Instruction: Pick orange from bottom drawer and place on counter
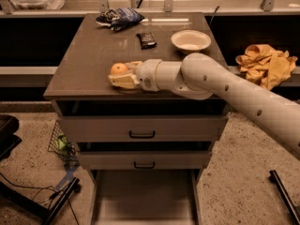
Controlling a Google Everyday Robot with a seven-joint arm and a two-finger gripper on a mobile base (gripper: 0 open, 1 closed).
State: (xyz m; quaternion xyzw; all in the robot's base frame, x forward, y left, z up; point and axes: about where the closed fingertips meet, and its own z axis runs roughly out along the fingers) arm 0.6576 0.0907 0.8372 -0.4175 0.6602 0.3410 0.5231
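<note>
The orange (118, 69) rests low on the counter (89, 55), near its front edge, left of centre. My gripper (120, 73) reaches in from the right and is opening around the orange, with one cream finger (123, 81) in front of it and the other behind. The bottom drawer (143, 200) is pulled out below, and its grey floor shows nothing on it.
A white bowl (190, 41), a dark wrapped bar (146, 40) and a crumpled chip bag (117, 18) lie on the back half of the counter. The two upper drawers (140, 128) are closed. A yellow cloth (267, 64) lies to the right. A black stand and cables (42, 200) are on the floor at the left.
</note>
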